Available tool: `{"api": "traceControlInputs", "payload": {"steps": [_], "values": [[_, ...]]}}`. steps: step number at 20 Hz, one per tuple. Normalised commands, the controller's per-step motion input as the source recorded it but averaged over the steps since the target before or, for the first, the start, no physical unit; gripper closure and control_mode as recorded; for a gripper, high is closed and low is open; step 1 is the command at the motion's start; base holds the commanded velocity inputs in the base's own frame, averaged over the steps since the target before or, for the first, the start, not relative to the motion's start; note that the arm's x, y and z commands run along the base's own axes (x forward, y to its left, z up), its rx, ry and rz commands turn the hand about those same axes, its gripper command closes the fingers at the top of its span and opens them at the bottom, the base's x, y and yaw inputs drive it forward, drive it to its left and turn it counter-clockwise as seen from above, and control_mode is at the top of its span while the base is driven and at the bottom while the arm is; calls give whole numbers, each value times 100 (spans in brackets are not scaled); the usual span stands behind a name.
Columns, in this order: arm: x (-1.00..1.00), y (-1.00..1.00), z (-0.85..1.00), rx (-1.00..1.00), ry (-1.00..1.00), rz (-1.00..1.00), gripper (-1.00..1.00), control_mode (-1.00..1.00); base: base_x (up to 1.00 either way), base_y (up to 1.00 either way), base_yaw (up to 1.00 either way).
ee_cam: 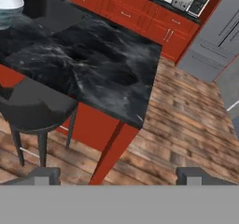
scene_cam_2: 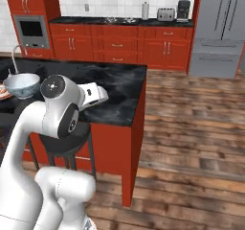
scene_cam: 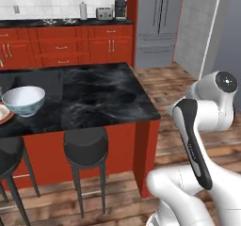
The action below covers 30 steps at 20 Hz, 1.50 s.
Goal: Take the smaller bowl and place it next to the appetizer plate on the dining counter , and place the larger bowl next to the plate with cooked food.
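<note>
Fingers spread wide and empty, the gripper (ee_cam: 119, 174) hangs off the dining counter (scene_cam: 89, 95), since the larger bowl (scene_cam: 24, 100) already sits beside a plate (scene_cam: 4, 113).

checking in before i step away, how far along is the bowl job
Looks done: the deep white porcelain bowl with blue pattern sits on the black marble island counter, right beside an orange-rimmed white plate that is cut off at the frame edge, so its food cannot be told. In hand: nothing; the end effector is open and empty, off the counter's corner. Left: the small bowl cannot be judged from here.
</note>
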Motion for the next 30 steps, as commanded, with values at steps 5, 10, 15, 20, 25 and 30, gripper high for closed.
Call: {"api": "traceControlInputs", "payload": {"steps": [5,10,15,20,25,30], "values": [[0,0,0,0,0,0,-100,100,0,-100,0],[0,0,0,0,0,0,-100,100,8,-100,0],[0,0,0,0,0,0,-100,100,58,-96,0],[0,0,0,0,0,0,-100,100,100,-74,0],[0,0,0,0,0,0,-100,100,100,-59,0],[0,0,0,0,0,0,-100,100,100,-24,0]]}}
